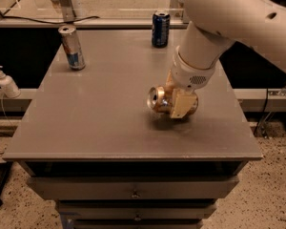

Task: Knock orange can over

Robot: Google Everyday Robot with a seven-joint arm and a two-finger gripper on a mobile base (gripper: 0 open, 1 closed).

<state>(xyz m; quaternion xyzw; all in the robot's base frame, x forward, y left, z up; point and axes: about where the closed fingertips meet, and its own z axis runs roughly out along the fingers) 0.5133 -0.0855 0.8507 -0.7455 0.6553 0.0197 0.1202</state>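
The orange can [157,99] lies tipped on its side with its silver top facing left, right of the middle of the grey table [100,113]. My gripper [177,104] reaches down from the white arm at the upper right and is opening at the can's body. Its tan fingers [183,105] cover the can's right half. The can is at or just above the tabletop, with its shadow right beneath it; I cannot tell whether it touches.
A dark blue can [160,29] stands upright at the table's back edge. A slim silver-and-blue can [72,47] stands at the back left. A white pump bottle [7,82] sits on a ledge off the table's left. Drawers [133,190] are below the front edge.
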